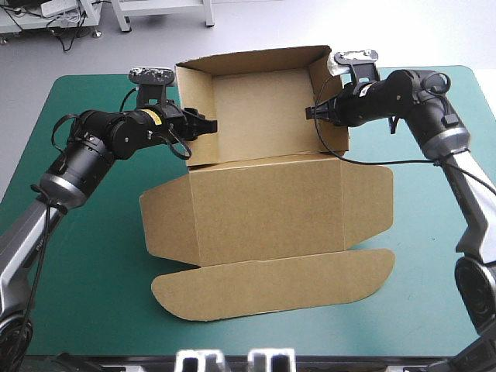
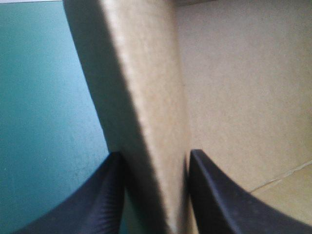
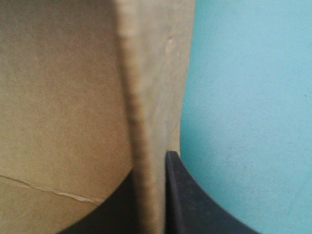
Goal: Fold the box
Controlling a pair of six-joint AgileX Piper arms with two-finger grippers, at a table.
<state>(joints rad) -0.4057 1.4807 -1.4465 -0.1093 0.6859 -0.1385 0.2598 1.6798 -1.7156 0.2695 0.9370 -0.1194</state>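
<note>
High view: the brown box (image 1: 263,209) is held up over the table's teal-green cover (image 1: 93,256), centre toward 12 o'clock. Its far half is a tray with the walls up; the lid (image 1: 271,291) is open toward 6 o'clock. The left gripper (image 1: 208,124) is closing on the tray's 9 o'clock wall (image 1: 195,97), and the right gripper (image 1: 311,113) pinches the 3 o'clock wall (image 1: 322,81), each over the top edge. Left wrist view: black fingers (image 2: 219,200) straddle the upright wall, not yet closed down to the board's thickness, with the tray floor on one side and the cover on the other. Right wrist view: same picture, but fingers (image 3: 190,200) nearly together with only the wall's edge between them. Handling, as I judge it: the board is light, stiff across its panels and willing to bend only at the scored creases. It is dry enough to grip, but a hard pinch would dent it and a thin edge can slide out. Best hold is on a wall's top edge near its middle, away from corners and tuck flaps.
</note>
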